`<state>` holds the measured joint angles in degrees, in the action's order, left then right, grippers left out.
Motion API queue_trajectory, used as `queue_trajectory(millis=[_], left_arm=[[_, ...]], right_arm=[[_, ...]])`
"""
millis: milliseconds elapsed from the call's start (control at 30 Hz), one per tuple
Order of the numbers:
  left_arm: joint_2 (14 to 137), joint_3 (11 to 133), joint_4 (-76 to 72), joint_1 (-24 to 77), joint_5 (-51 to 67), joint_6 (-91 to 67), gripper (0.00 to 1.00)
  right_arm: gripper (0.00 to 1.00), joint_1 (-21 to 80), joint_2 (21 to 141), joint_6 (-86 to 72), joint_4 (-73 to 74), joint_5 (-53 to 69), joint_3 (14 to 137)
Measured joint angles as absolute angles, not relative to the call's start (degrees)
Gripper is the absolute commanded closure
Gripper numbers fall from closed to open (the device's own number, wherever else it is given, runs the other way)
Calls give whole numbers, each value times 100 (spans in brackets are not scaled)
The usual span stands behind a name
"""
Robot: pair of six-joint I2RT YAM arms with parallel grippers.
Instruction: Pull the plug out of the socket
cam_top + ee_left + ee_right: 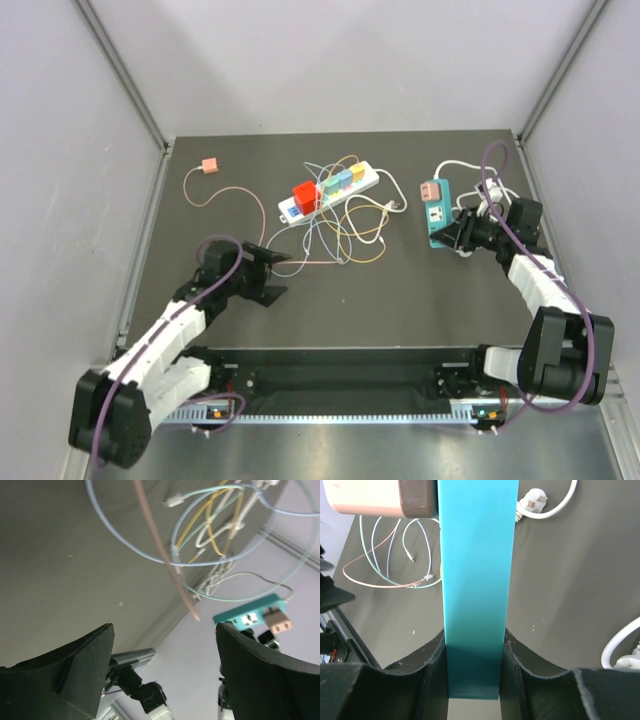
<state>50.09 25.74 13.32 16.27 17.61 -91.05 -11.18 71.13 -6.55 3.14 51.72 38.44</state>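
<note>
While the right gripper [462,236] is clamped on the near end of the teal socket block [437,215], its fingers [434,672] flat against both long sides, the pinkish plug [430,188] sits seated at the block's far end, near the right edge of the table [400,300]. The block's long axis runs away from the arm bases. In the right wrist view the plug juts off its face toward the left, so I judge the pull should go leftward, straight off that face. The left gripper [278,275] hangs wide open with nothing in it, well apart from the plug on the table's other half, and the plug shows far off beyond its spread fingers [75,675]. Between them lies a tangle of thin cables [335,235] trailing from the white power strip [330,192]; the left arm would likely need to pass over it or skirt the near side, where the tabletop looks open. A white cord [455,168] curls just behind the block, leaving little room there
</note>
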Motion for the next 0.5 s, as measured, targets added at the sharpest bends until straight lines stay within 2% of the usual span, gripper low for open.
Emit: queue_trajectory(millis=[167,400,467,500], left_arm=[[5815,2593,1210,2073,1389,-9277,16],[6326,2628,727,2117,998,-9435,18],[6394,2637,628,2117,937,-9463,22],[6434,2639,558,2117,915,-9472,32]], right_arm=[[100,-1116,7109,-646,314,5172,3844],[100,-1118,7109,-642,314,5170,3844],[100,-1118,7109,-642,314,5172,3844],[100,-1118,7109,-639,314,5172,3844]])
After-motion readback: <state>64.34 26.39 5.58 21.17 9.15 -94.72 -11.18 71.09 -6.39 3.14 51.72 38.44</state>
